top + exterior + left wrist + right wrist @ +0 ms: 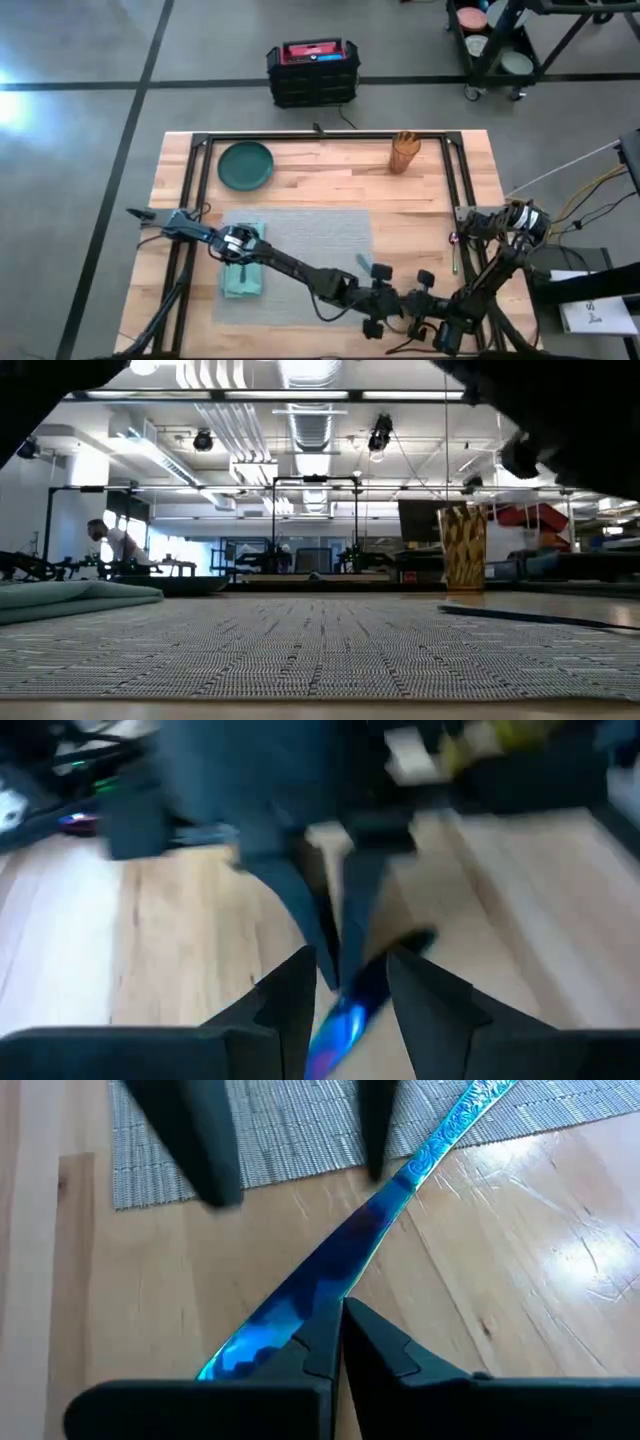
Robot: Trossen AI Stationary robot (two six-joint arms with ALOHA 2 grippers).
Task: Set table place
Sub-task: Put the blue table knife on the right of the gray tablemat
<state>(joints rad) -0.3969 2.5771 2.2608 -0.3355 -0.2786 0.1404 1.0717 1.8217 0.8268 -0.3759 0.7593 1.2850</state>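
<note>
Lying mid-table: the grey woven placemat (310, 240), flat on the table (330, 190), with its long sides along the table's length.
On the mat: a teal napkin (243, 275) rests on its left end, partly under the left arm.
Over the mat's corner: the patterned end of a blue utensil (330, 1270) reaches across the mat's edge; the rest of it runs over bare wood just beside the mat.
Right gripper (338, 1312): fingers pressed together on the blue utensil, by the mat's right corner on the side of the table away from the plate.
Left gripper (352, 960): facing the right one at the same corner, fingers spread. In its own blurred wrist view the blue utensil shows between them; whether they touch it I cannot tell.
Right of the mat: a second utensil (455, 258) lies flat on the wood, well apart from the mat and close to the right arm's base.
Far side of the table: a dark green plate (246, 165) sits beyond the mat's left end. A wooden cup (404, 152) stands upright beyond its right end. Both are off the mat.
Beyond the table: a black crate (313, 72) stands on the floor.
</note>
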